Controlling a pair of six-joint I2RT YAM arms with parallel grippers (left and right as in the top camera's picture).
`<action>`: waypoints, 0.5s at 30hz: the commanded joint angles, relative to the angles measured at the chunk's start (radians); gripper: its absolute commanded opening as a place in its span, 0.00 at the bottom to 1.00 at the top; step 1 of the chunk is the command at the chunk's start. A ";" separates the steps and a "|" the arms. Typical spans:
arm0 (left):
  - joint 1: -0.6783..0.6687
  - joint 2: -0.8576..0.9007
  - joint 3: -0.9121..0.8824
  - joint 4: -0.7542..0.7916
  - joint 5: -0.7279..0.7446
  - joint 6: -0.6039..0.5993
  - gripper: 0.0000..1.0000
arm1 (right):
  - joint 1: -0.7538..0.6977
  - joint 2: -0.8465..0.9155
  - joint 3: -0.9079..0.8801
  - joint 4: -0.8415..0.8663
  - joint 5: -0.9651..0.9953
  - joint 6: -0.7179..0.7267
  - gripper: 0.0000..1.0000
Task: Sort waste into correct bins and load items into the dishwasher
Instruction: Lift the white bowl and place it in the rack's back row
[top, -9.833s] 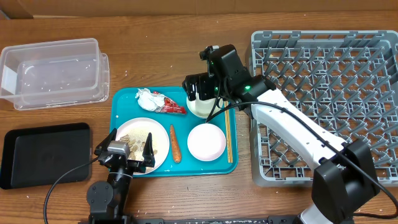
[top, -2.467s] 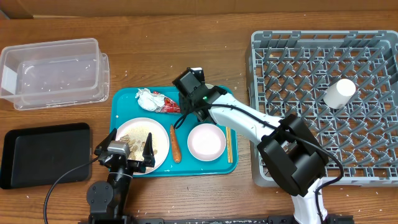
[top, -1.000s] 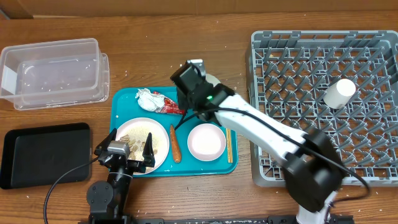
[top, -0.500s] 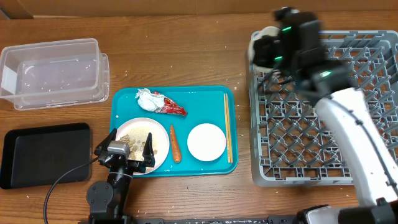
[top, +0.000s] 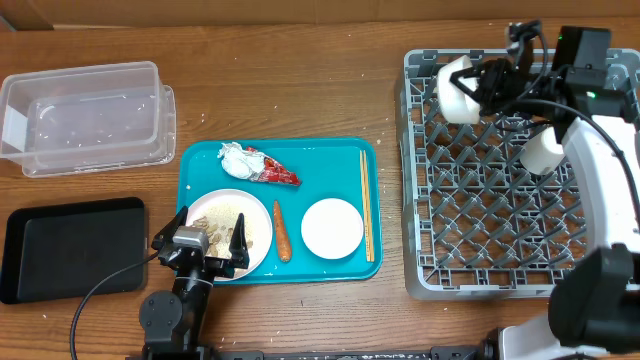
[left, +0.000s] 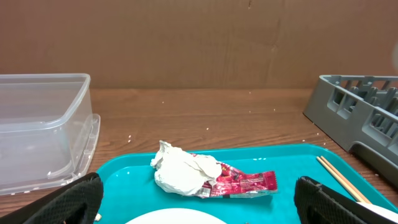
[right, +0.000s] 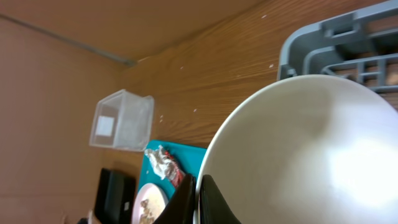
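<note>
My right gripper (top: 482, 86) is shut on the rim of a white bowl (top: 455, 88), tilted on its side above the far left corner of the grey dishwasher rack (top: 470, 240). In the right wrist view the bowl (right: 305, 149) fills the lower right of the frame, its rim pinched in that gripper (right: 198, 196). A small white cup (top: 545, 150) lies in the rack. On the teal tray (top: 320, 152) lie a tissue (top: 235, 158), a wrapper (top: 278, 172), a carrot (top: 281, 230), a plate with food scraps (top: 228, 232), a second bowl (top: 332, 228) and chopsticks (top: 366, 205). My left gripper (top: 205, 245) stands open at the tray's near edge, over the plate.
A clear plastic tub (top: 85, 115) stands at the far left, and a black tray (top: 70, 248) lies in front of it. The left wrist view shows the tissue (left: 183, 174) and wrapper (left: 245, 183) ahead, with the rack's corner (left: 360, 118) at the right.
The right arm has carried the white bowl from the teal tray to above the rack's far left corner. The left arm has not moved.
</note>
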 joint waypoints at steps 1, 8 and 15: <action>-0.006 -0.011 -0.004 -0.002 -0.009 0.023 1.00 | 0.000 0.067 -0.013 0.041 -0.148 -0.022 0.04; -0.006 -0.011 -0.004 -0.002 -0.009 0.023 1.00 | -0.006 0.132 -0.014 0.079 -0.175 -0.014 0.04; -0.006 -0.011 -0.004 -0.002 -0.009 0.023 1.00 | -0.044 0.134 -0.019 0.074 -0.154 -0.011 0.04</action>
